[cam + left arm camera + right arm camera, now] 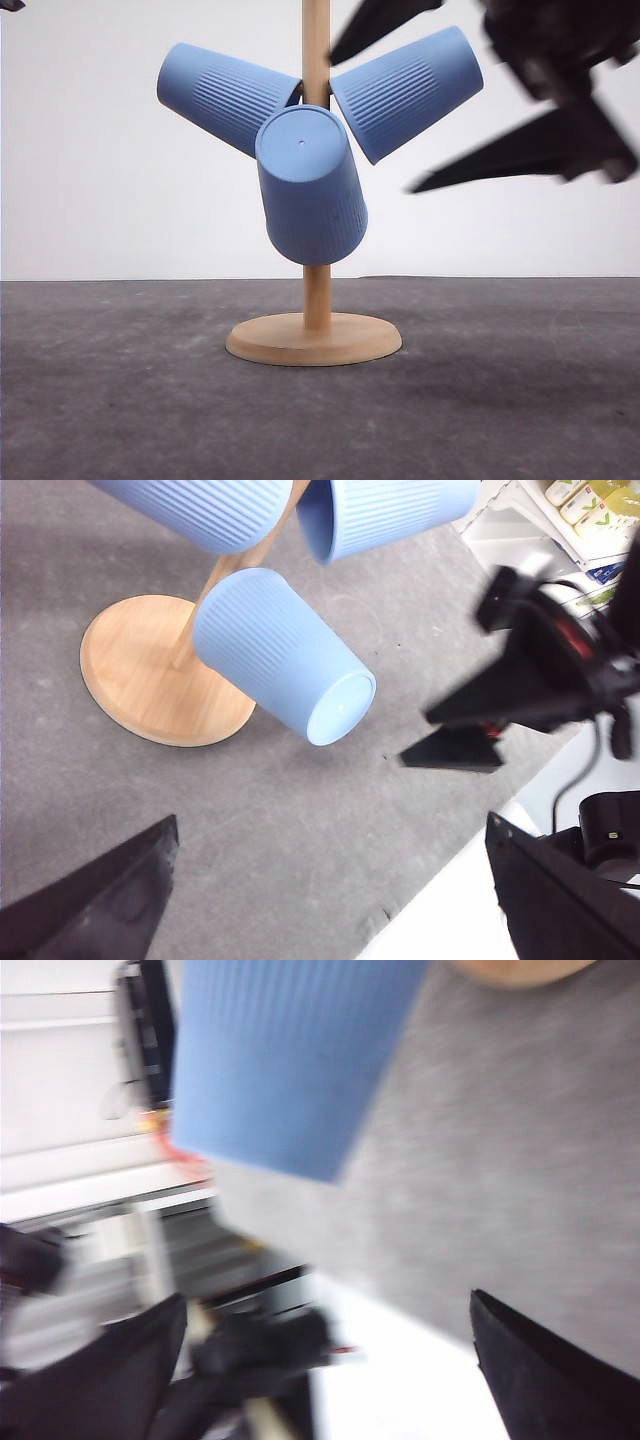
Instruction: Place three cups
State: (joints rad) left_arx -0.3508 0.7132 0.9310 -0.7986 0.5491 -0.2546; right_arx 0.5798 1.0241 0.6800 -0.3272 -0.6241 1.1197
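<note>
the right hand (470,120), motion-blurred and cut off at the frame's 2 o'clock corner, has its fingers spread apart, holding nothing, just beside the right cup (408,92). the left hand (330,880) is also spread and empty. three blue cups hang on a wooden stand (316,338) on the grey bench (120,400): left cup (225,97), front cup (310,187).

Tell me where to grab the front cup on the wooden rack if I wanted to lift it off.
Grip the front cup across its ribbed side wall, near the flat base that faces the camera, coming from the front. It hangs mouth-inward on the wooden rack, so it would probably slide off outward along its own tilt.
</note>
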